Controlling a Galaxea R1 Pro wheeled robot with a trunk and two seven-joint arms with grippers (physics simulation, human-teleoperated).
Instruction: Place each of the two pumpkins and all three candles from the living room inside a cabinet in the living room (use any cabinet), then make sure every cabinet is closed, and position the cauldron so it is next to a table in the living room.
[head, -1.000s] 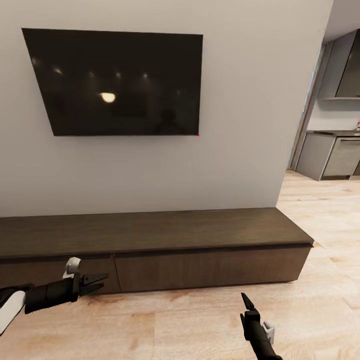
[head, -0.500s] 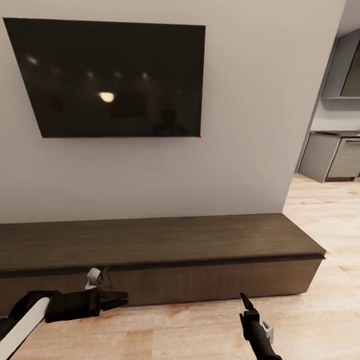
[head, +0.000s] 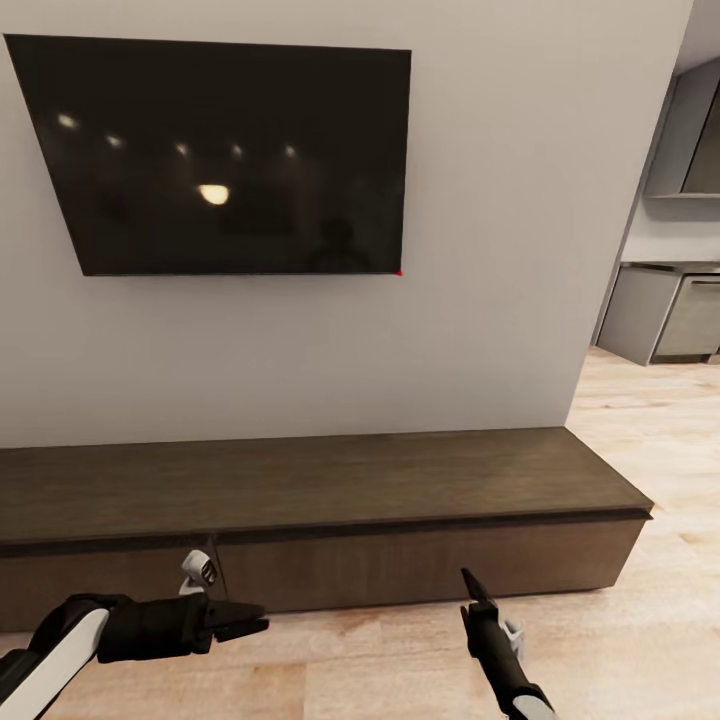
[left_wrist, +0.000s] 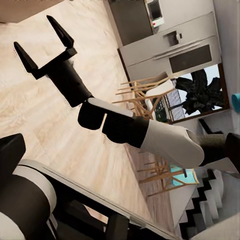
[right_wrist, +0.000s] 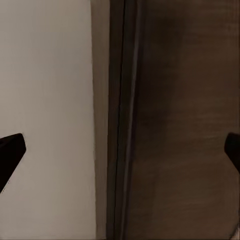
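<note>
Your left gripper (head: 258, 627) hangs low in front of the cabinet (head: 320, 520) in the head view, fingers pointing sideways toward the middle and spread wide, though seen nearly edge-on, nothing between them. Your right gripper (head: 468, 584) sits further right over the wood floor (head: 380, 660), tips aimed up at the drawer fronts; seen edge-on, its spread cannot be judged from this angle. All cabinet fronts look flush and closed, top bare. A dark TV (head: 225, 160) hangs on the grey wall (head: 480, 300) above. Grey kitchen units (head: 665, 315) show past the wall's right end.

Left wrist view: the camera looks across at your right gripper (left_wrist: 44, 41), its two black fingers spread wide and empty over the floor. Wooden chairs (left_wrist: 145, 95) and a grey counter stand beyond.

Right wrist view: the two fingertips (right_wrist: 11, 150) sit well apart at the frame edges, empty. Between them you see the cabinet's dark wood (right_wrist: 185, 125) meeting the pale wall.
</note>
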